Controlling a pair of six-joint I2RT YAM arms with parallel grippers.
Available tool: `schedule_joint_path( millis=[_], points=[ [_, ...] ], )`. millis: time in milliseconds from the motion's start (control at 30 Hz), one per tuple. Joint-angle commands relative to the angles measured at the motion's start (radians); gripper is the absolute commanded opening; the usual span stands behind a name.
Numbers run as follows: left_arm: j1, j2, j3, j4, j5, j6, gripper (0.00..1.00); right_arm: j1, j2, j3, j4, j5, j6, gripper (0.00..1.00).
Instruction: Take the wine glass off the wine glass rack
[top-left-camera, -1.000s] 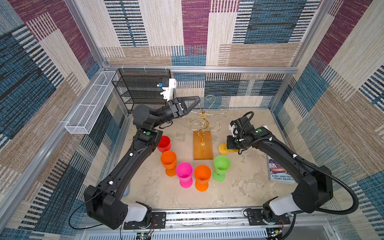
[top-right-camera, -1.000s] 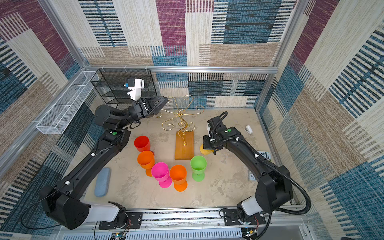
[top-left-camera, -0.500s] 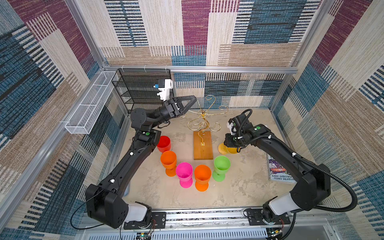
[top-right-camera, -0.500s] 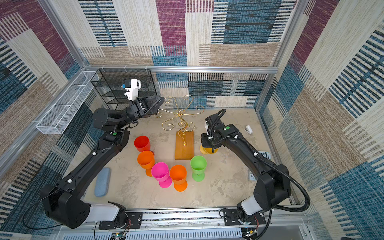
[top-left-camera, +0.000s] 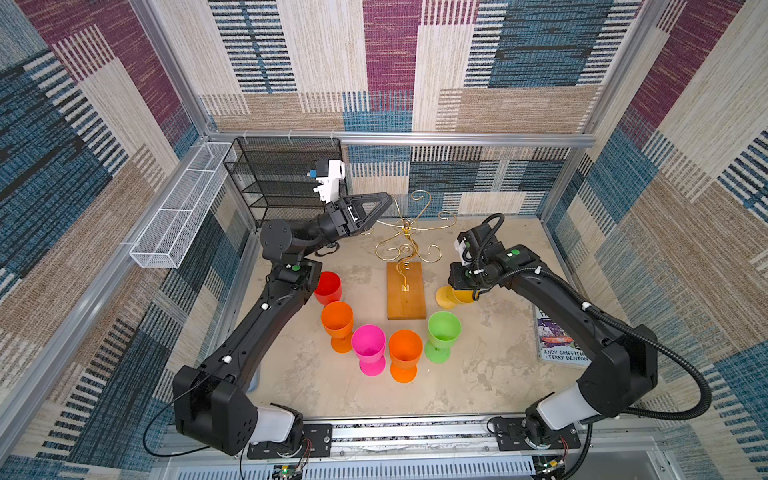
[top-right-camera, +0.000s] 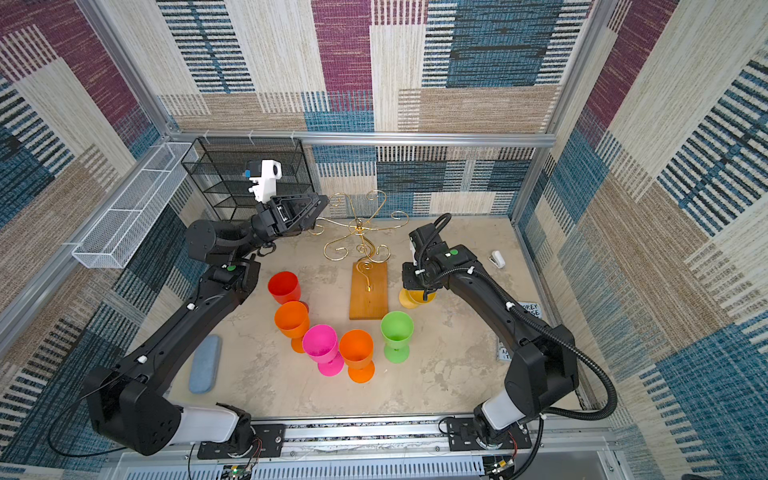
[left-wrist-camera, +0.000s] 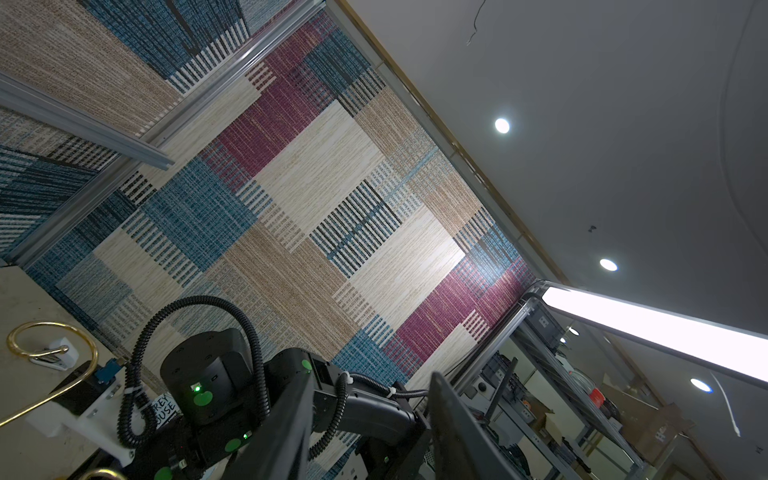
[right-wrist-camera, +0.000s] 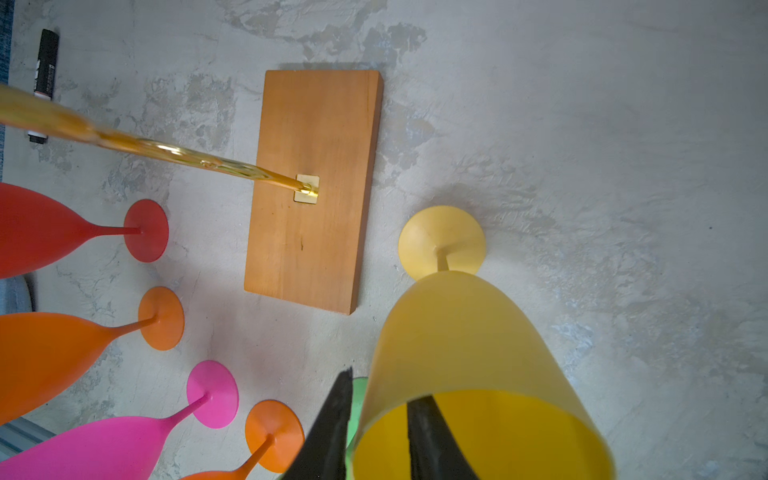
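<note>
Your right gripper (right-wrist-camera: 390, 382) straddles the rim of the yellow wine glass (right-wrist-camera: 457, 332), jaws parted, as it stands just beside the wine glass rack (right-wrist-camera: 307, 232), and it looks like light, slick plastic, so pinch the bowl wall.

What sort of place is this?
Probably a robot test booth inside a lab: patterned walls on an aluminium frame, two robot arms bolted to a rail, staged props like the wine glass rack.
</note>
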Motion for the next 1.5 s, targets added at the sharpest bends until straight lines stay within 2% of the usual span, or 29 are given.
schedule_joint_path(
  millis=[0, 767, 833, 900, 933, 1000, 1033, 1100, 1167, 1300, 1367, 1467],
  points=[
    [0.003, -0.003, -0.002, 0.039, 0.006, -0.013, 0.48, 0.0, 0.004, 0.02, 0.027, 0.026, -0.016, 0.27],
    [0.012, -0.013, -0.01, 0.026, 0.01, 0.002, 0.48, 0.0, -0.072, -0.021, 0.066, 0.049, 0.002, 0.27],
    [0.036, -0.033, -0.007, -0.027, 0.02, 0.047, 0.48, -0.001, -0.102, -0.036, 0.066, 0.076, 0.01, 0.27],
    [0.077, -0.08, -0.009, -0.157, 0.019, 0.148, 0.48, -0.007, -0.146, -0.057, 0.069, 0.106, 0.024, 0.27],
    [0.097, -0.106, -0.006, -0.242, 0.013, 0.222, 0.48, -0.012, -0.168, -0.068, 0.072, 0.111, 0.029, 0.27],
    [0.139, -0.167, 0.017, -0.523, -0.03, 0.43, 0.49, -0.029, -0.224, -0.094, 0.083, 0.135, 0.046, 0.27],
    [0.151, -0.198, 0.044, -0.71, -0.084, 0.577, 0.49, -0.042, -0.257, -0.111, 0.095, 0.145, 0.056, 0.28],
    [0.154, -0.24, 0.11, -1.041, -0.273, 0.845, 0.5, -0.073, -0.336, -0.148, 0.136, 0.163, 0.074, 0.28],
    [0.154, -0.27, 0.123, -1.211, -0.528, 0.992, 0.5, -0.099, -0.418, -0.199, 0.211, 0.181, 0.08, 0.29],
    [0.156, -0.318, 0.009, -1.217, -0.881, 1.085, 0.5, -0.112, -0.534, -0.29, 0.366, 0.286, 0.065, 0.32],
    [0.156, -0.346, -0.104, -1.131, -1.033, 1.114, 0.5, -0.115, -0.558, -0.318, 0.439, 0.367, 0.036, 0.34],
    [0.156, -0.366, -0.269, -0.96, -1.188, 1.212, 0.52, -0.128, -0.581, -0.382, 0.568, 0.471, 0.01, 0.42]
  ],
)
